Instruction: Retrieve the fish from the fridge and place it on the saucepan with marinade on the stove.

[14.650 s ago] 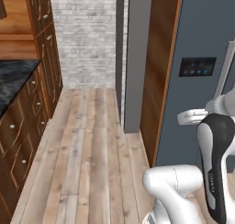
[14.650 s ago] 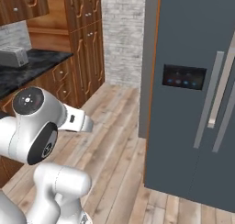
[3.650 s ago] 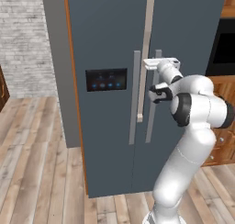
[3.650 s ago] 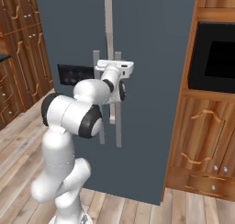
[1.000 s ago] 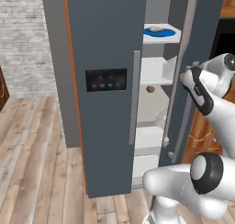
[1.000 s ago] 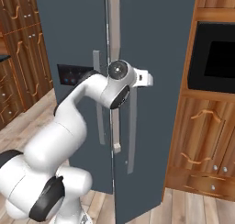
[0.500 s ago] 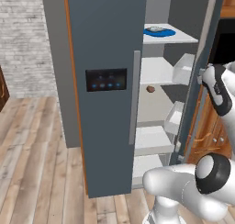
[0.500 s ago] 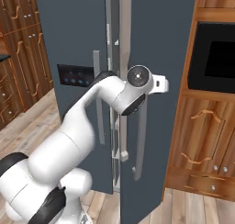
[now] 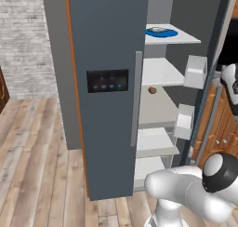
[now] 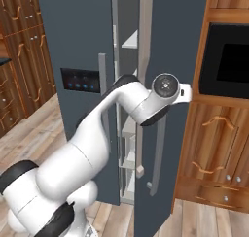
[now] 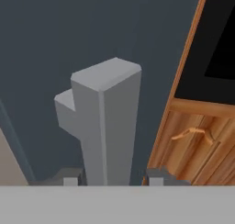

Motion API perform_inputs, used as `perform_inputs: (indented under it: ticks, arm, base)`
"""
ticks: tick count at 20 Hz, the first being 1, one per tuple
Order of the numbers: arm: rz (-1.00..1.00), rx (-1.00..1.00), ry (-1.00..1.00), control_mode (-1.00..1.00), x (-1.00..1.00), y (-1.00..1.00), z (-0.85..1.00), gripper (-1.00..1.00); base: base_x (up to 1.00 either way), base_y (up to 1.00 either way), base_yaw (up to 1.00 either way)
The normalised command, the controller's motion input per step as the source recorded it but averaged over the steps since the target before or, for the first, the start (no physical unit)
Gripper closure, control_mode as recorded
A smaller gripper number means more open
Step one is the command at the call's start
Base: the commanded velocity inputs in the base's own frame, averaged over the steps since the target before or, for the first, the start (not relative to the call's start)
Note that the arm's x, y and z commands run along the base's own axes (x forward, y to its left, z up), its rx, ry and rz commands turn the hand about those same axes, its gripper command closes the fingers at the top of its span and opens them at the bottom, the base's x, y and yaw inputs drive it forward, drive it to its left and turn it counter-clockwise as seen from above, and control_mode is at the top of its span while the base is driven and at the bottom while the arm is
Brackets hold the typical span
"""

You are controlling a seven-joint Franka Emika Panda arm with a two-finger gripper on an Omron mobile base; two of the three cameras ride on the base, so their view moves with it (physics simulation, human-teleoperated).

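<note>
At the tall dark blue-grey two-door fridge (image 9: 107, 82), the right door stands swung open, baring white shelves (image 9: 158, 72). The two-finger gripper (image 11: 108, 179) is open at that door's long grey vertical handle (image 11: 108, 122), one fingertip on either side of the bar. Inside the fridge, a blue plate (image 9: 161, 32) lies on the top shelf, carrying something small and grey, too small to identify.
</note>
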Motion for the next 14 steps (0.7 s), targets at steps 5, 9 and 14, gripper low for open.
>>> perform_inputs:
  ticks: [5,9,14]
  arm:
    - [0.00,-0.02,-0.09,-1.00,-0.58,0.00,0.13,-1.00]
    - [-0.01,-0.06,-0.22,-1.00,-0.75,0.01,0.22,-1.00]
    - [-0.13,-0.13,-0.18,-1.00,-0.74,0.38,0.20,-1.00]
  base:
    - [0.00,0.00,0.00]
    - [0.00,0.00,0.00]
    - [0.00,0.00,0.00]
